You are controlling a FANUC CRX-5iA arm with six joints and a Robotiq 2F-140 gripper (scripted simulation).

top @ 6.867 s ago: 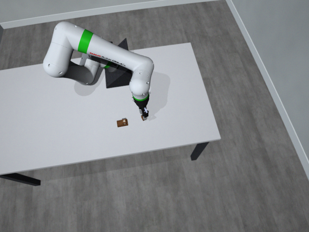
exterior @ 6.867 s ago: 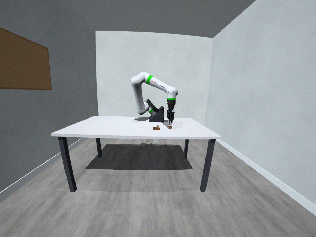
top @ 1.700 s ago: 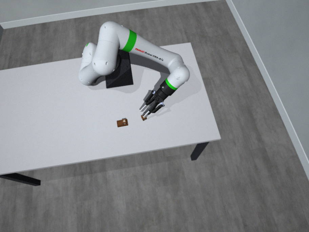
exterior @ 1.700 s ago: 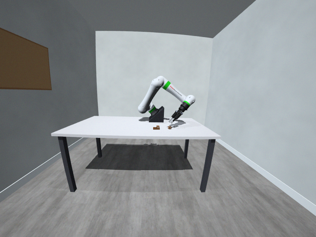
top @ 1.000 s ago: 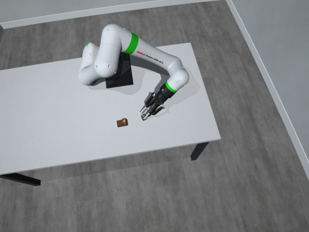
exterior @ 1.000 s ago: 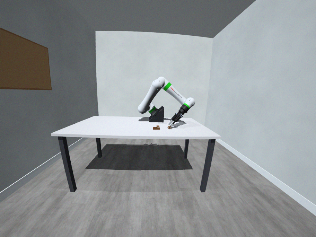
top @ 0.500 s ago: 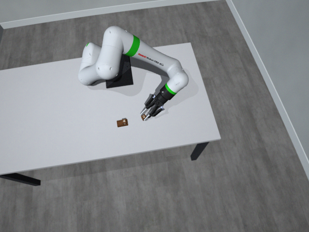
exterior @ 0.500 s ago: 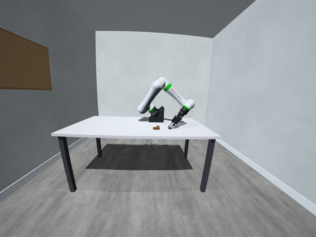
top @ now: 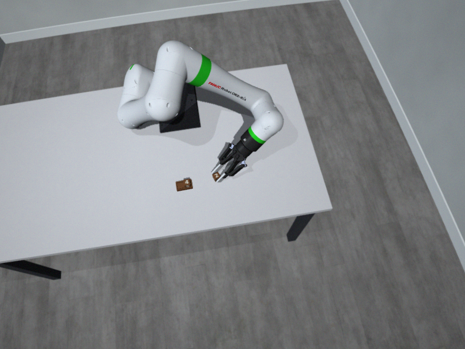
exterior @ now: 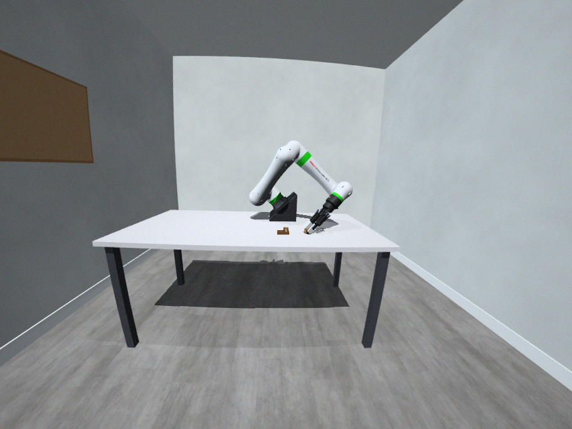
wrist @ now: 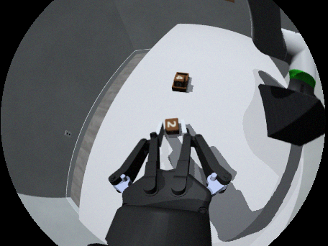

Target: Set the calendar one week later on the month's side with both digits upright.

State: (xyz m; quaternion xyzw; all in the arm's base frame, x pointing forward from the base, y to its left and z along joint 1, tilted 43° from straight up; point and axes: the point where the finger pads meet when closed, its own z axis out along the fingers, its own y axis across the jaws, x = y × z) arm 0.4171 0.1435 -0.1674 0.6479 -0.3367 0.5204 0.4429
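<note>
Your arm: upper link raised, elbow at highest point, forearm sloping down and outward. Wrist bent, turning tool back inward and downward. Your gripper pitched steeply, tips lowest, close to surface. Fingers partly parted, near parallel, narrow gap between tips. Nothing clamped between them. Outer linkage bars splayed to both sides in wrist view.
</note>
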